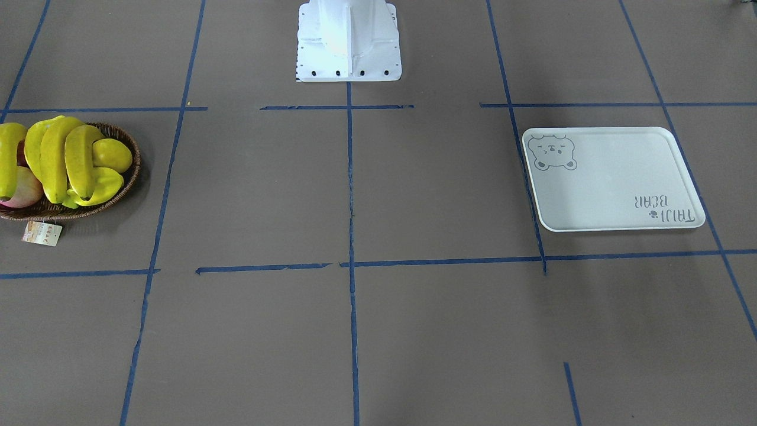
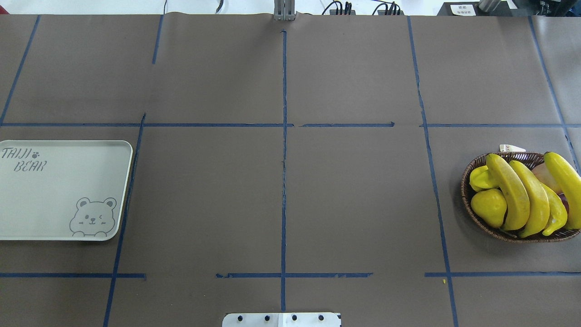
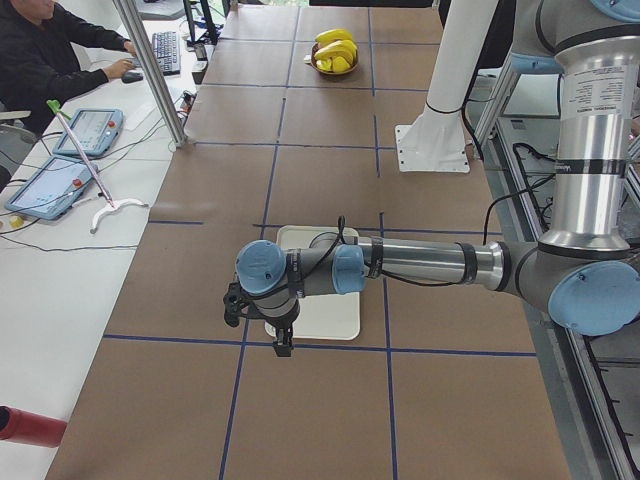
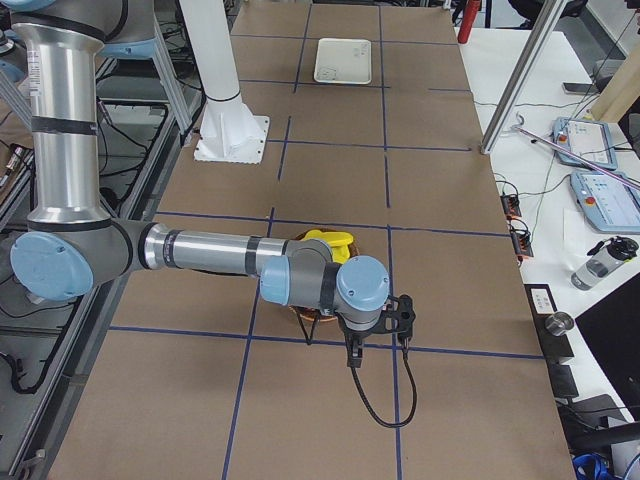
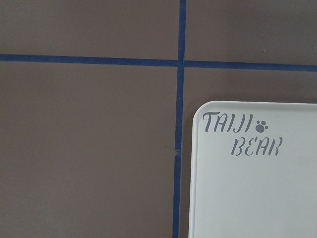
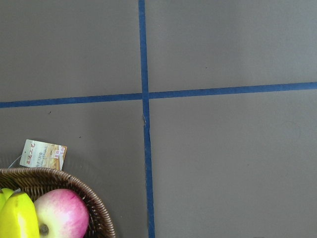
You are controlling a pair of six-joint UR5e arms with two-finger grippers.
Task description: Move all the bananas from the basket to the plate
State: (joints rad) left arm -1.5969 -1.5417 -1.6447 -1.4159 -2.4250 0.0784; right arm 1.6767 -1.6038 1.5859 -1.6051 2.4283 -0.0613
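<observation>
While the bananas (image 2: 515,195) sit in the basket (image 2: 465,195) just beside the right gripper (image 4: 352,358) and the left gripper (image 3: 283,340) hangs by the plate (image 2: 59,190), we cannot tell either's opening.

The brown taped table (image 2: 354,195) carries a wicker basket (image 2: 463,193) and white plate (image 2: 54,200).

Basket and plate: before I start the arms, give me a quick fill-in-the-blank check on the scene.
The wicker basket holds ___ bananas.
The plate carries ___ of them.
In the overhead view the basket sits on the ___ side, the plate on the opposite one.
The plate's corner print shows a grey ___ face.
Missing words: four; none; right; bear.
</observation>
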